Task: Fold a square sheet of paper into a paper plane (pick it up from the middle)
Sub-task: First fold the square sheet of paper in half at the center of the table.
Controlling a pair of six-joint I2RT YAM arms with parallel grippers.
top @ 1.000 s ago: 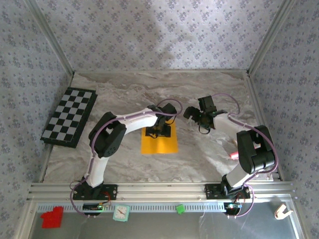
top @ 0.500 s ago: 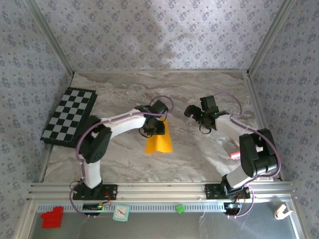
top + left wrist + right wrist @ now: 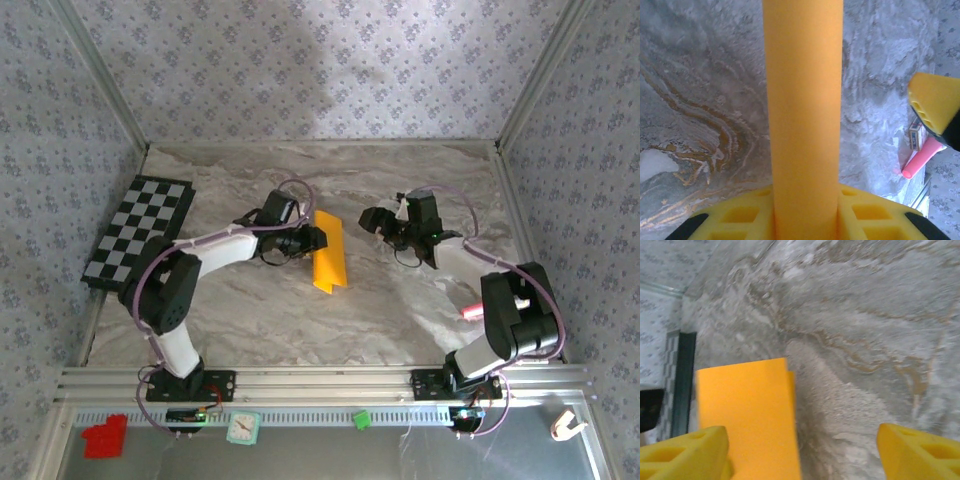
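The paper is in the middle of the table, between the 2 grippers.

The orange square sheet of paper hangs bent over, pinched by the left gripper, which is just to its left over the grey marbled table top. The right gripper is near the paper on its right, not touching it, jaws spread apart. The black-and-white checkered mat lies far left, by the wall. The pink stick lies far right, beside the right arm. In front of the table, the red block sits at the left and the small green cube in the middle.
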